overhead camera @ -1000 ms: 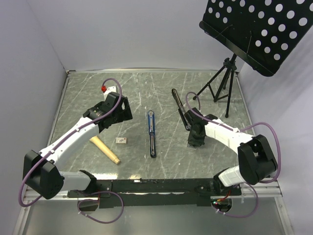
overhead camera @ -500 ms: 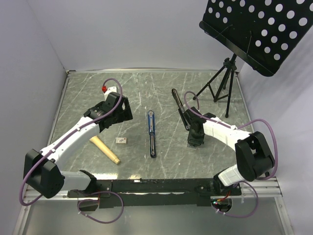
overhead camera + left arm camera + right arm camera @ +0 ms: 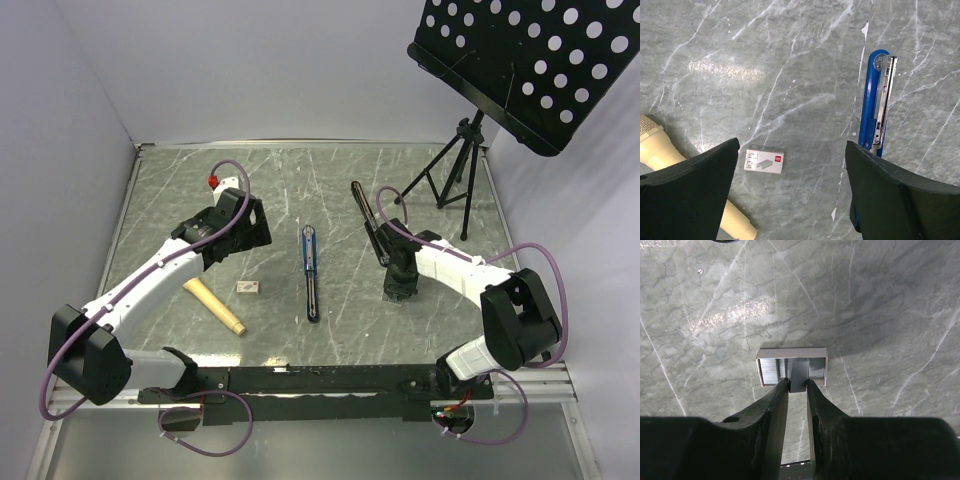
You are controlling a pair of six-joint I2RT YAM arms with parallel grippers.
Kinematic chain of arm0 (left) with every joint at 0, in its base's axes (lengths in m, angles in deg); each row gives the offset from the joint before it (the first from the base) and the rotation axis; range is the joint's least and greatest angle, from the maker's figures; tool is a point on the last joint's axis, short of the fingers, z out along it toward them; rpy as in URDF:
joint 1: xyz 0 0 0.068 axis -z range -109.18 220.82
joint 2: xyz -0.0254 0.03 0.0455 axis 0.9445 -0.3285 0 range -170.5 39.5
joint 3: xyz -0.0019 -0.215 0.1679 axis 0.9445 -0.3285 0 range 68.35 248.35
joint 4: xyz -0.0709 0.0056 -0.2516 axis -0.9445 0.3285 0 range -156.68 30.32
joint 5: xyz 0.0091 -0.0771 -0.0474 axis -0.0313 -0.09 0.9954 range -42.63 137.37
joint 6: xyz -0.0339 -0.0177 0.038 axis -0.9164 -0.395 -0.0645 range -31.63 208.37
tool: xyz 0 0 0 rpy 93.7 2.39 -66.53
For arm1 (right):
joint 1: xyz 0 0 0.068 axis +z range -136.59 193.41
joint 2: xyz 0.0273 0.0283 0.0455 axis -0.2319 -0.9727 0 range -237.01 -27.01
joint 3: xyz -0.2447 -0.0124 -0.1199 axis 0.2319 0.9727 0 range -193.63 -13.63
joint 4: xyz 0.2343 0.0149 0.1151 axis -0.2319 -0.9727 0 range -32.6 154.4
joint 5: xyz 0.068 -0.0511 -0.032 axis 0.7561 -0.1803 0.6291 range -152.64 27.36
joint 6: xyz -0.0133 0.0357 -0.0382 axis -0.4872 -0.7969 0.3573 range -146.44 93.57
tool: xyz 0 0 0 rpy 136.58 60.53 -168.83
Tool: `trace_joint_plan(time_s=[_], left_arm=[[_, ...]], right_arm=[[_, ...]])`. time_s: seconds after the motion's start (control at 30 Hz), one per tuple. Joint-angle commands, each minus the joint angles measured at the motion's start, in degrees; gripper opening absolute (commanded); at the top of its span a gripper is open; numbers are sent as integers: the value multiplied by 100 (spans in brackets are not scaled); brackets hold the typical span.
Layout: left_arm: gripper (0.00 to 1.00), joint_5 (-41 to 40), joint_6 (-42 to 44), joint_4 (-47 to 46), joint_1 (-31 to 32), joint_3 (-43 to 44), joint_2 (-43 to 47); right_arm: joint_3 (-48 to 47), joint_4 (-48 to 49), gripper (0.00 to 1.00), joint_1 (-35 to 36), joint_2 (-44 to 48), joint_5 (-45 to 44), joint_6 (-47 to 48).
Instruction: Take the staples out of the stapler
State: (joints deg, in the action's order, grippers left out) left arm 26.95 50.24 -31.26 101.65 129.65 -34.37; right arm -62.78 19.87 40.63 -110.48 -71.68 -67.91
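A broad lane of bare table (image 3: 300,175) is running along the far edge. Down the middle the opened blue stapler (image 3: 312,272) is lying lengthwise, splitting left from right. The black stapler (image 3: 366,216) is slanting just beyond the right gripper (image 3: 397,292). On the left, a small box (image 3: 248,287) and a beige microphone (image 3: 215,308) are crowding the near side, with a bare gap between box and blue stapler. A tripod (image 3: 455,185) is blocking the far-right corner, its perforated desk (image 3: 530,60) overhanging. Under the right gripper, which is pinching a grey strip of staples (image 3: 799,374), an open tray (image 3: 790,353) is occupying the tabletop.
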Motion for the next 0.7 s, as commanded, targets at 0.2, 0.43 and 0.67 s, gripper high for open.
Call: trace_joint_plan(time_s=[0.2, 0.43, 0.67], left_arm=[[92, -23, 86, 0, 11, 14, 100], [92, -40, 86, 0, 11, 14, 127], [92, -93, 86, -9, 2, -4, 162]], right_arm=[[-43, -73, 29, 99, -21, -134, 25], [-244, -204, 30, 125, 14, -326, 60], [-455, -266, 36, 108, -47, -555, 175]])
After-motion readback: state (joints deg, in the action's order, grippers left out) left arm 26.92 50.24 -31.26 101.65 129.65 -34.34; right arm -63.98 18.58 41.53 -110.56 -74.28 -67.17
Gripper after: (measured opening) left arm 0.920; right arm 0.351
